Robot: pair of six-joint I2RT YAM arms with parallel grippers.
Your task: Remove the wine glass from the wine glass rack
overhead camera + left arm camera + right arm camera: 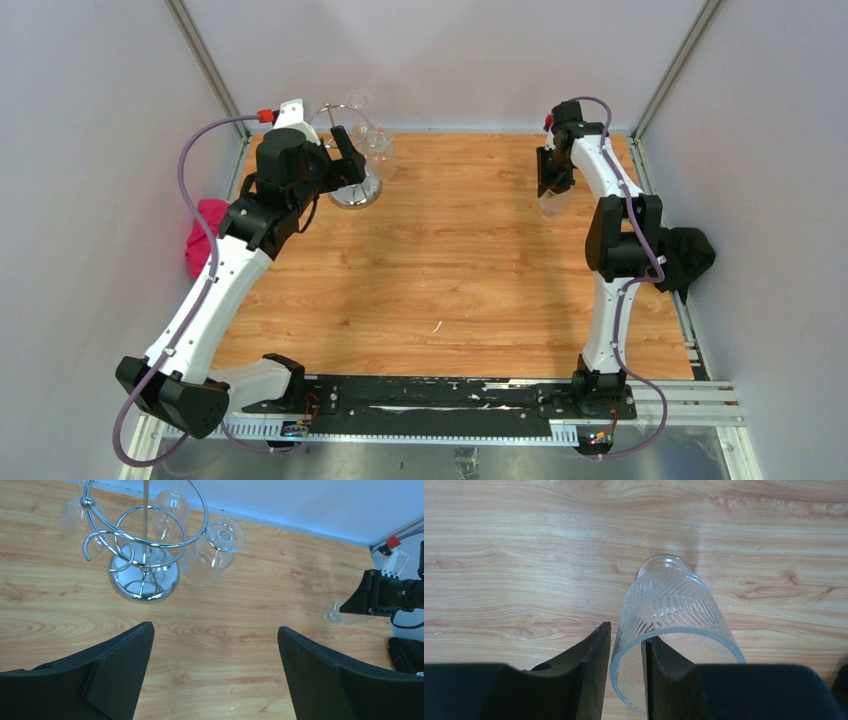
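The chrome wine glass rack (352,170) stands at the far left of the wooden table; in the left wrist view its ring (200,510) and mirrored base (144,582) show, with three clear glasses (207,555) hanging upside down. My left gripper (347,155) is open and empty (215,670), just in front of the rack. My right gripper (553,185) at the far right is opening (626,640) on the rim of a patterned wine glass (674,605), one finger inside and one outside. The glass is upright with its foot (331,615) at or just above the table.
A pink cloth (205,235) lies off the table's left edge. A black cloth (690,255) lies off the right edge by the right arm. Grey walls close the back and both sides.
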